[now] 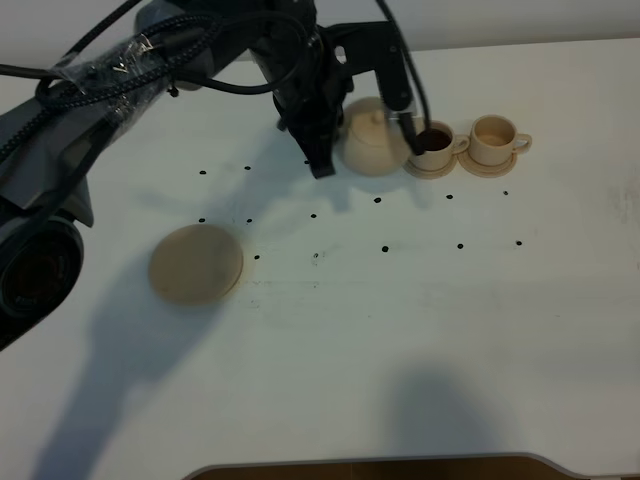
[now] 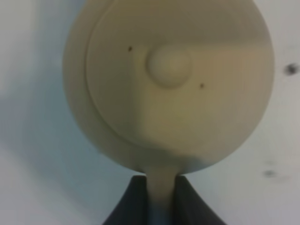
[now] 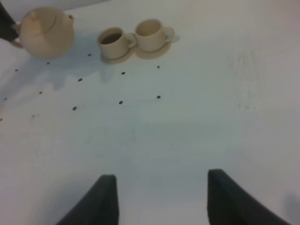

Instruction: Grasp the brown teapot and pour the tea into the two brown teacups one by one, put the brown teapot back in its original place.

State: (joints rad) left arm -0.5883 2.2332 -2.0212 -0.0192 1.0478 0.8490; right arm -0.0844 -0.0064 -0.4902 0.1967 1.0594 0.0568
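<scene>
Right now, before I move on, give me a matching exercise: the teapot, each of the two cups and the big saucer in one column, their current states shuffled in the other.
Things:
1. brown teapot
2. teacup nearer the teapot
3. teacup farther from the teapot
4. large saucer

States:
A. pale inside, no dark liquid visible
B. nothing standing on it
C. handle clamped in the left gripper
D. dark liquid inside

Pairs: 1-C, 2-D, 3-A, 4-B

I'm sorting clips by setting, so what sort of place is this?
Likely a robotics lab bench, not a kitchen: a white table marked with dark dots and a black robot arm trailing wrapped cables.
</scene>
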